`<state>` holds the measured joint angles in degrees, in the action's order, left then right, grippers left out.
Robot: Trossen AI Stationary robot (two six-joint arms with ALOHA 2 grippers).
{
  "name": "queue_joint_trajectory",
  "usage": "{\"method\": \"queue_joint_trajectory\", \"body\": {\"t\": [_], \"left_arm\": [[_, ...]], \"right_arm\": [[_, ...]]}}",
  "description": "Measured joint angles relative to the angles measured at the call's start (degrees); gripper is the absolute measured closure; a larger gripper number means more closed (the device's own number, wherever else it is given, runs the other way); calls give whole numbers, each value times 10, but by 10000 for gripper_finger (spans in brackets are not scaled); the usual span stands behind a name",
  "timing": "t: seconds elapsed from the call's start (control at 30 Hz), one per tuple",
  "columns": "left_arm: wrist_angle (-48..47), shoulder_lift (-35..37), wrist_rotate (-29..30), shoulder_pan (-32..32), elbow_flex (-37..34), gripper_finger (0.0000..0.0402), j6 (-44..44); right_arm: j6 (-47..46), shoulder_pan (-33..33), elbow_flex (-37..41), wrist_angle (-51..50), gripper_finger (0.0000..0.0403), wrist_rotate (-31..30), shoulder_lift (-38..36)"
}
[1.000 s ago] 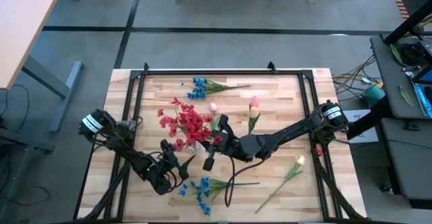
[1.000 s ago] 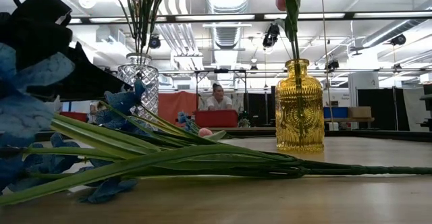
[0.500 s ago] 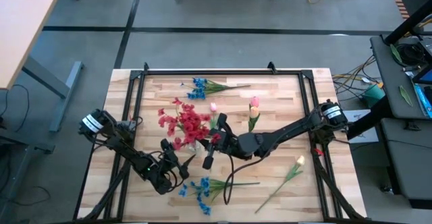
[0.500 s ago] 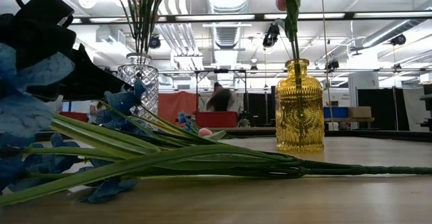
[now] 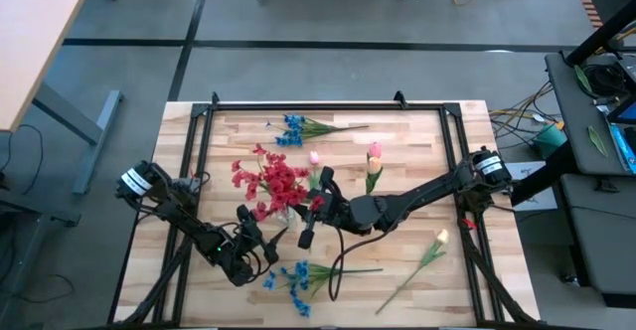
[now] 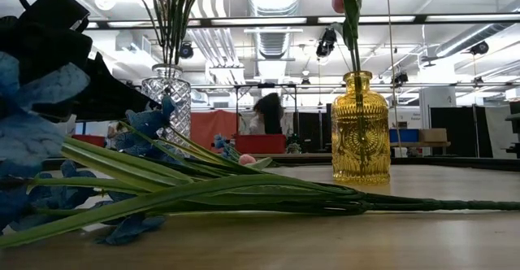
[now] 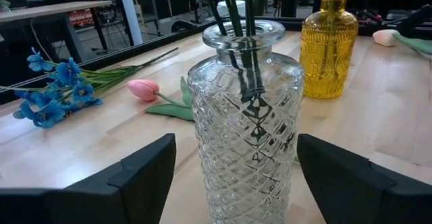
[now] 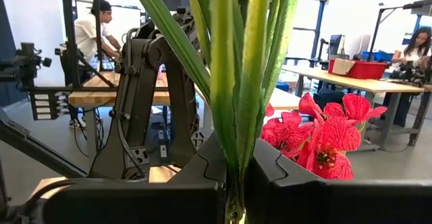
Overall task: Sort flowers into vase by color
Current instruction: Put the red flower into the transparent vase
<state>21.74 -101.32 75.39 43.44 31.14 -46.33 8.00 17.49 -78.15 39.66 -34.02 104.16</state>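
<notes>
A clear cut-glass vase (image 7: 246, 116) holds green stems, and red blossoms (image 5: 278, 183) spread above it. My left gripper (image 7: 236, 163) is open, one finger on each side of the vase with a gap to both. My right gripper (image 8: 236, 183) reaches in from the right (image 5: 310, 221) and is shut on green flower stems. Red blossoms (image 8: 331, 136) show just beside it. A yellow vase (image 6: 360, 128) holds a pink tulip (image 5: 314, 157). Blue sprays lie at the far edge (image 5: 293, 129) and the near edge (image 5: 293, 275). My right gripper pinches a bundle of green stems and long leaves (image 8: 236, 150) between its two fingers, coming level from the table's right side. The stems run on past the fingertips toward the red blossoms. The held flower's own head is outside the wrist view.
A cream tulip (image 5: 437, 241) lies near the right edge. A second pink tulip (image 7: 145, 89) lies beyond the clear vase. Black frame rails (image 5: 298, 105) border the table. People move in the room behind.
</notes>
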Motion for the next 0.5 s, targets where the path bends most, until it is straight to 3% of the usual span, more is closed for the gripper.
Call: {"method": "queue_joint_trajectory", "body": {"t": [0.5], "left_arm": [[1,0,-12,0,0,112,0]], "right_arm": [[-9,0,11,0,390,0,0]]}}
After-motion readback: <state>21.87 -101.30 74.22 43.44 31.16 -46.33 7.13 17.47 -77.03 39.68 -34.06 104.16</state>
